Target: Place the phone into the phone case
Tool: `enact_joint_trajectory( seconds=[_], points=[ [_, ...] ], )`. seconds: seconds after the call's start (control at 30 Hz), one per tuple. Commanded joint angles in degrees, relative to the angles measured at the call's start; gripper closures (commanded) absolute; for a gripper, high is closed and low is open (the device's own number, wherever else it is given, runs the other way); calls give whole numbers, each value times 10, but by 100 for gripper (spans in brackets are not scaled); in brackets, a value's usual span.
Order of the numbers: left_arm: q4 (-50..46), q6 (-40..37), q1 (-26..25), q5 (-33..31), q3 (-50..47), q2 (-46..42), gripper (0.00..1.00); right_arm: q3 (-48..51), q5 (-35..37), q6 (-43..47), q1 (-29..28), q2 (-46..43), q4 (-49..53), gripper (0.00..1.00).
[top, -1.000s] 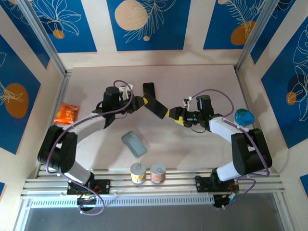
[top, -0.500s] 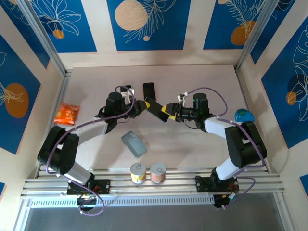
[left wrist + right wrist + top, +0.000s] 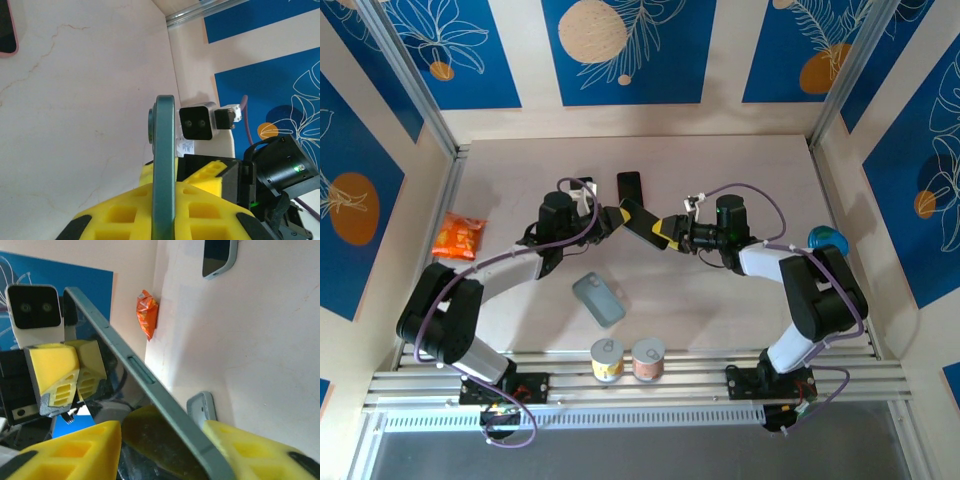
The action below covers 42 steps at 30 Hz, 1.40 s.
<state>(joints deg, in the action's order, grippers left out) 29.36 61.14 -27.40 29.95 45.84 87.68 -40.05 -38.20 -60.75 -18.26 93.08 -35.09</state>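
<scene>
Right gripper (image 3: 672, 232) is closing in on the lower end of the phone (image 3: 640, 220). A second ago it was spread wide and sitting just short of that end; now it is reaching further along the phone and its jaws are narrowing around it. In the right wrist view the phone's thin teal edge is running between the two yellow fingers (image 3: 70, 450). One pad is looking as if it is touching the glass, but whether both are already pressing cannot be told.

Across from it, the left gripper (image 3: 613, 216) is pinching the phone's upper end tightly, its jaws pressed onto the faces, and is carrying the phone tilted in the air above the middle of the table (image 3: 740, 300).

The phone case (image 3: 598, 299) is lying flat on the table nearer the arm bases, well apart from the phone and untouched.

Judging from this, the arms are setting up a handover or a two-handed grip, so the phone is not yet heading for the case. The risk is the left gripper letting go before the right one is gripping firmly.
</scene>
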Motion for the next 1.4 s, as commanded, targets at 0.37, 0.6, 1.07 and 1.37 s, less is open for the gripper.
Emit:
enact_joint_trajectory(
  seconds=[0.37, 0.6, 1.07, 1.37],
  points=[
    [-65, -64, -5, -21, 4, -4, 78, -5, -29, -9, 2, -39, -6, 88],
    [-82, -78, -5, -28, 4, 4, 68, -15, -25, 11, 8, -67, 46, 100],
    [-96, -88, -3, -38, -1, 5, 52, -11, -29, 22, 25, -108, 88, 100],
    [-274, -193, 0, -79, 6, -52, 55, -3, -22, 58, 79, -152, 173, 100]
  ],
)
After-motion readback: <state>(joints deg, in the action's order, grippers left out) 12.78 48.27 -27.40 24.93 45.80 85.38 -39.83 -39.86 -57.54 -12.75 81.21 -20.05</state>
